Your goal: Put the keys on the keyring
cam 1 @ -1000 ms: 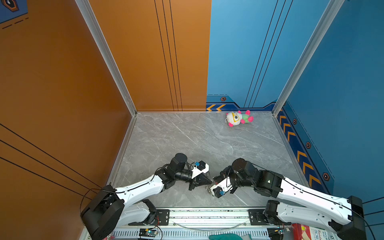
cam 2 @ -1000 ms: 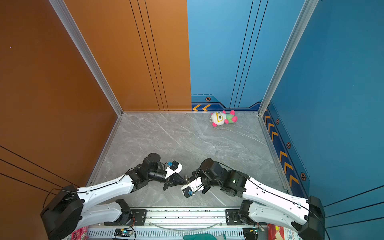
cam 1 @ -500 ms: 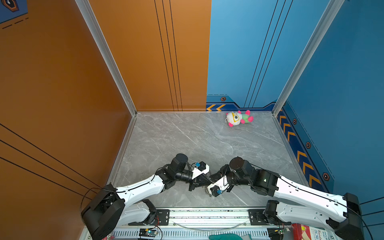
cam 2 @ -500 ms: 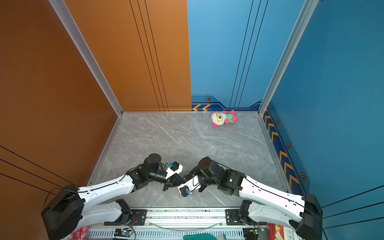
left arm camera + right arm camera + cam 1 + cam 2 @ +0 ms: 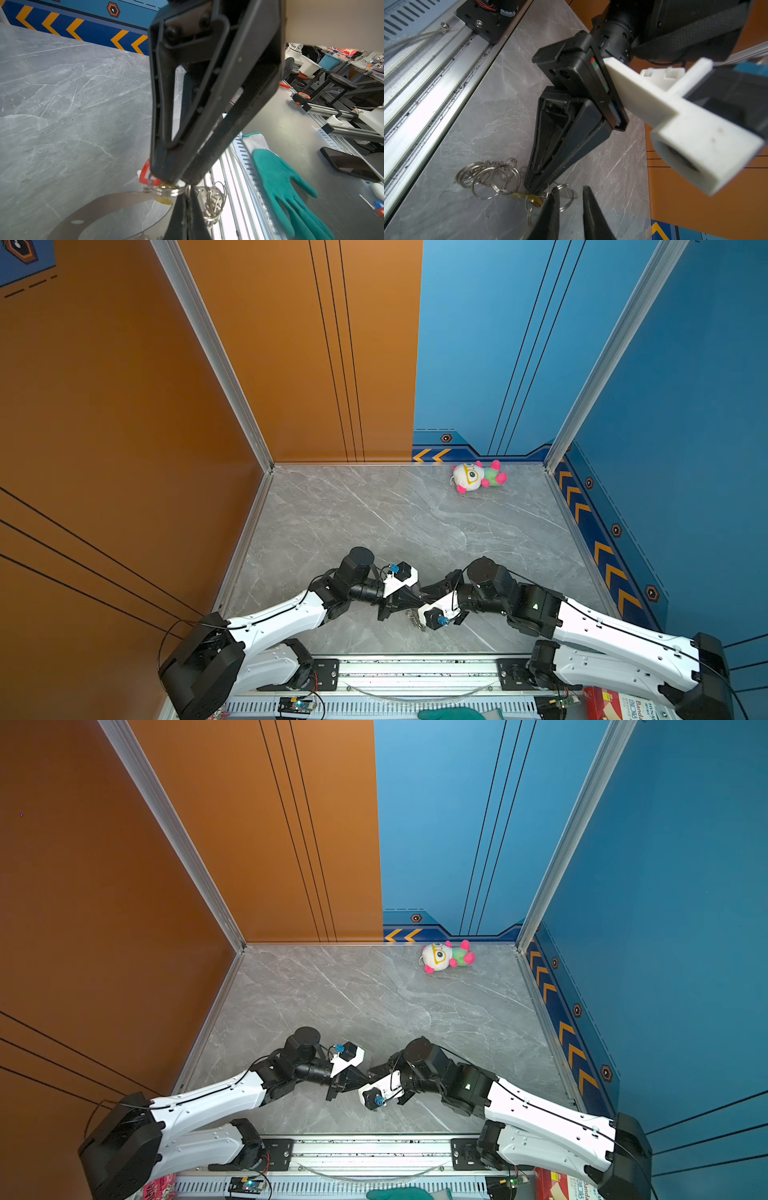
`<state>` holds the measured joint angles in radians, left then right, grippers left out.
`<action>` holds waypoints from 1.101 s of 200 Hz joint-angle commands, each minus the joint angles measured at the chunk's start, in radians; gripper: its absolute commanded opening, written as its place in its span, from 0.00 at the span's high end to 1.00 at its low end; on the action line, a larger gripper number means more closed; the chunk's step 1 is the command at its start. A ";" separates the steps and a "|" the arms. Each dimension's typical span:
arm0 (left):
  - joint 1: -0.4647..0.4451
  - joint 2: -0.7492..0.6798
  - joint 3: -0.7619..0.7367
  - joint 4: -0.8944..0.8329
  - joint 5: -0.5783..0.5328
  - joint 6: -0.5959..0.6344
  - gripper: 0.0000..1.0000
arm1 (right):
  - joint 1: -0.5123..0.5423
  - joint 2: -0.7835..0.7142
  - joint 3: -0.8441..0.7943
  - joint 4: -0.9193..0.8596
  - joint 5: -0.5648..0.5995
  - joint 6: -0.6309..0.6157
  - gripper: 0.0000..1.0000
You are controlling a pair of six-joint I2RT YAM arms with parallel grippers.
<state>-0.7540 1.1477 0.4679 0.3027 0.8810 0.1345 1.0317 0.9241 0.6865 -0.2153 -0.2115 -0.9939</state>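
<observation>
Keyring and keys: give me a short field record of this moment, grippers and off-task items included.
left gripper: shut on a wire ring at the edge of the keyring
right gripper: open, tips close to the left gripper's, nothing clamped
red key: beside the left gripper's tips
yellow key: at the same tips, among the rings
other wire rings: hanging in a bunch below the left gripper's tips
plush toy: by the far wall, apart from both grippers

The small silver wire rings (image 5: 492, 176) are polished metal, and the grey marble-patterned tabletop (image 5: 62, 93) is smooth with a faint sheen. The flat brownish-grey oval loop (image 5: 99, 202) looks matt. The red key head (image 5: 143, 174) is glossy plastic.
</observation>
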 commanded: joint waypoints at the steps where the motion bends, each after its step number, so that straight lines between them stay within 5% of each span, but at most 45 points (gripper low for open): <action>1: -0.001 -0.027 -0.004 0.042 -0.020 0.007 1.00 | -0.016 -0.054 -0.011 0.021 0.001 0.090 0.76; 50: 0.003 -0.054 -0.025 0.072 -0.071 0.002 1.00 | -0.028 -0.132 0.021 -0.064 -0.048 0.281 0.76; 109: 0.006 -0.113 -0.075 0.139 -0.176 0.003 1.00 | -0.028 -0.107 0.001 -0.052 -0.123 0.519 0.87; 220: -0.004 -0.140 -0.092 0.148 -0.177 0.024 1.00 | -0.096 0.002 -0.007 0.009 -0.189 0.607 0.80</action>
<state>-0.7532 1.0275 0.3901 0.4091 0.7063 0.1364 0.9413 0.9092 0.6853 -0.2420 -0.3676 -0.4236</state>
